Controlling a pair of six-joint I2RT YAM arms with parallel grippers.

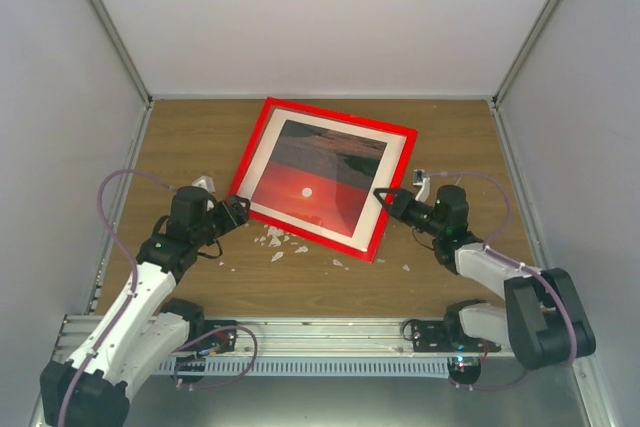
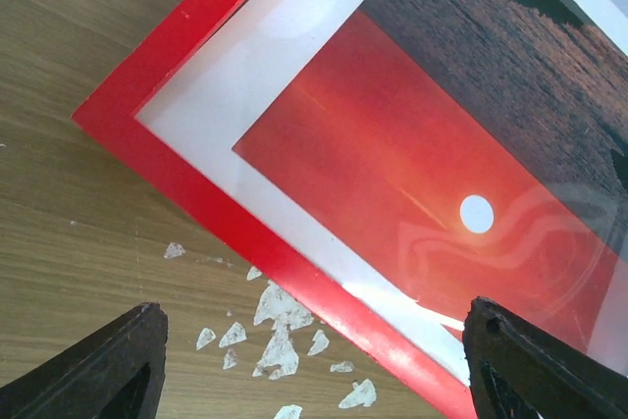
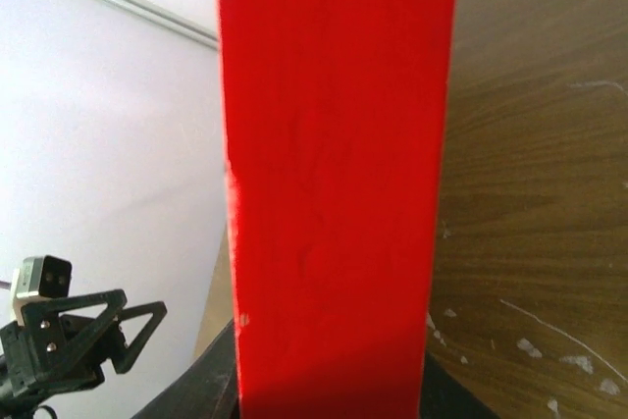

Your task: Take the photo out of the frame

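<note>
Top external view: the frame (image 1: 340,116) was held face up above the wooden desk (image 1: 200,147), turned at a slant, one hand at each side of it.
Frame: bright red rim (image 2: 196,191) around a white mat (image 1: 345,129), with the photo (image 1: 315,172) inside it.
Photo: a red-orange sunset with a small white sun (image 2: 392,164) and dark sea above, bordered by the mat (image 2: 235,85).
Left hand (image 1: 238,212): open, at the frame's near left corner. In the left wrist view its fingers stood wide apart (image 2: 314,340) over the rim and bare desk (image 2: 78,242), holding nothing.
Right hand (image 1: 385,195): at the frame's right edge. In the right wrist view the red rim (image 3: 334,193) ran straight up between its fingers (image 3: 329,390), which sat tight on both sides, gripping it.
Flakes: small white chips (image 1: 275,239) lay scattered on the desk just beside the near rim (image 2: 280,326).
Desk by the right hand: brown wood grain with pale scratches (image 3: 530,193).
</note>
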